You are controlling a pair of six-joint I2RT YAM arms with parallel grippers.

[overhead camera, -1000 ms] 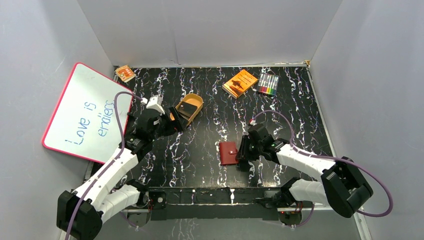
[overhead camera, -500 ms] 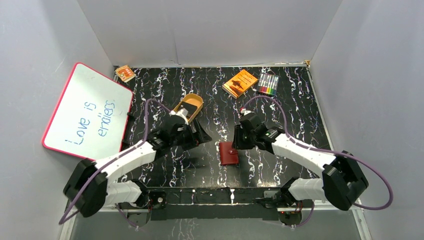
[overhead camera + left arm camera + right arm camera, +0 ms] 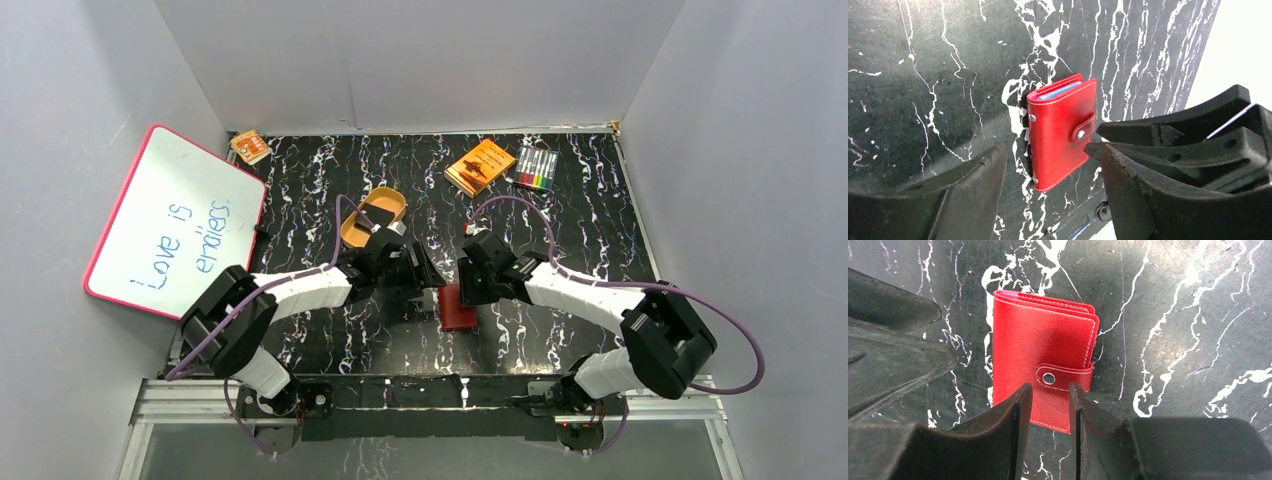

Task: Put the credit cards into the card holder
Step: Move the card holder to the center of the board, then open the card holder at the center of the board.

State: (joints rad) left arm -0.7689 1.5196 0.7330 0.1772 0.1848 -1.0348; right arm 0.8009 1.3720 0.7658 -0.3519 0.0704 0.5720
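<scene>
The red card holder [image 3: 459, 310] lies shut and snapped on the black marbled table, near the middle front. My left gripper [image 3: 428, 275] is open and empty just left of it; in the left wrist view the holder [image 3: 1060, 132] lies ahead between the wide jaws of the gripper [image 3: 1048, 150]. My right gripper [image 3: 467, 285] hovers over the holder's upper edge. In the right wrist view this gripper [image 3: 1050, 405] is narrowly open, empty, just above the snap strap of the holder [image 3: 1040, 355]. A dark patch, perhaps a card [image 3: 372, 214], shows in the tan tray.
The tan oval tray [image 3: 392, 200] sits behind the left arm. An orange box [image 3: 480, 165] and a pack of markers [image 3: 536, 168] lie at the back right. A whiteboard [image 3: 175, 225] leans at the left, with a small orange item [image 3: 250, 146] behind it.
My left gripper swung right from the tan tray to beside the card holder. My right gripper moved left and back, from the holder's right side to over its upper edge.
</scene>
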